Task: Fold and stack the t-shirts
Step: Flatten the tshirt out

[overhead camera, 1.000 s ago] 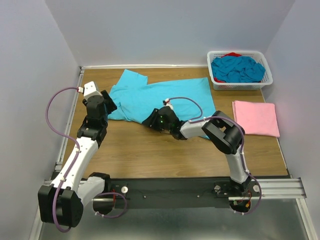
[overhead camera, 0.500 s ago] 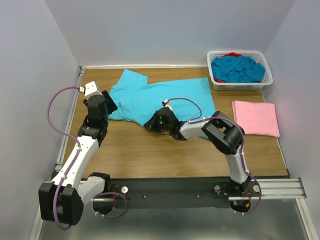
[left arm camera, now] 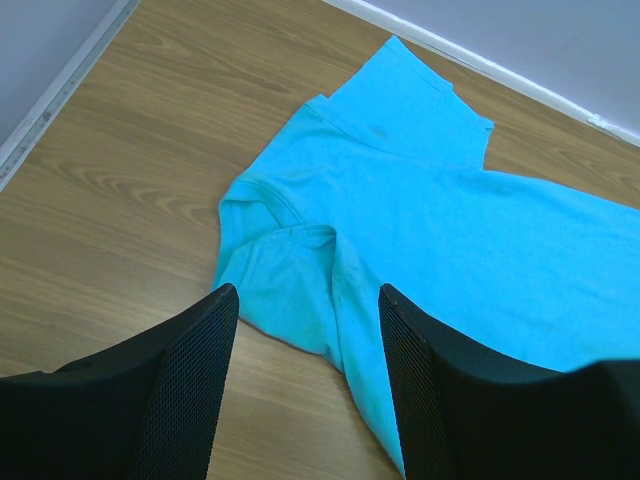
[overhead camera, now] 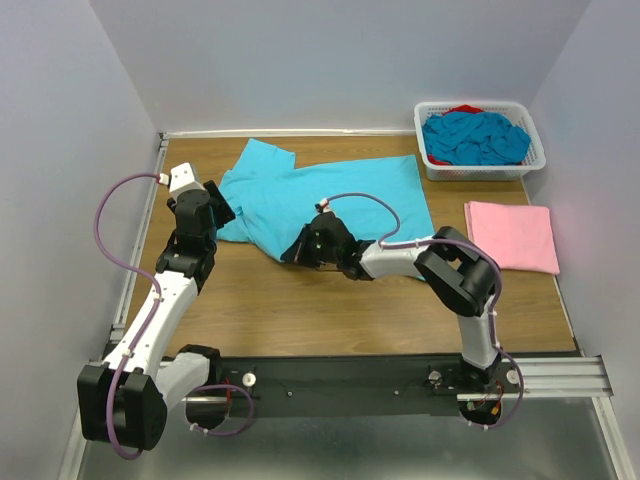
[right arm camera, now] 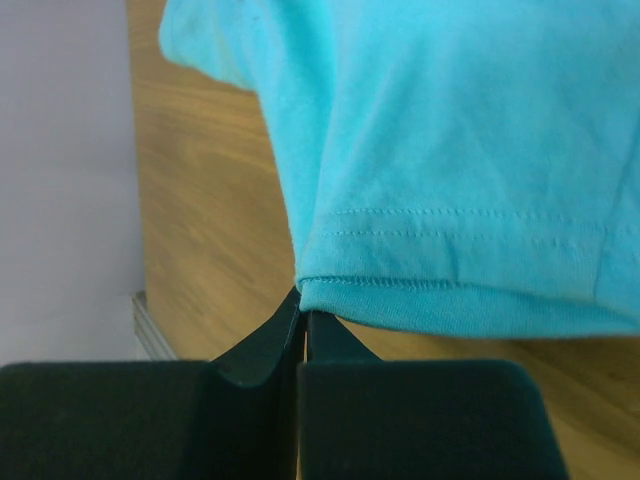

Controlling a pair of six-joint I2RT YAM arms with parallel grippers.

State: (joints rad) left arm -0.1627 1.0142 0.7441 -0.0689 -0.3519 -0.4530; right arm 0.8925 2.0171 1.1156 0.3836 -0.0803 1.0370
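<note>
Two grippers work turquoise t-shirt (overhead camera: 330, 185), spread at 12 o'clock of table (overhead camera: 300, 310): right gripper (right arm camera: 300, 310) clamped on 6 o'clock hem (right arm camera: 450, 290), likely for fold lift; left gripper (left arm camera: 307, 300) partly open, empty, over 9 o'clock sleeve (left arm camera: 290, 270), ready to grab.

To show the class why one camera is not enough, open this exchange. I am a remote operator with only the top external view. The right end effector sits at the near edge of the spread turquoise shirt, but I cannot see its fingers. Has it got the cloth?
Observer: Yes. In the right wrist view the right end effector is shut, with the stitched hem of the turquoise t-shirt pinched at its tips.
Operator: And the other one, at the shirt's left side?
Observer: The left wrist view shows the left end effector open. A folded-over sleeve lies beyond its fingers, and it grips no cloth.
</note>
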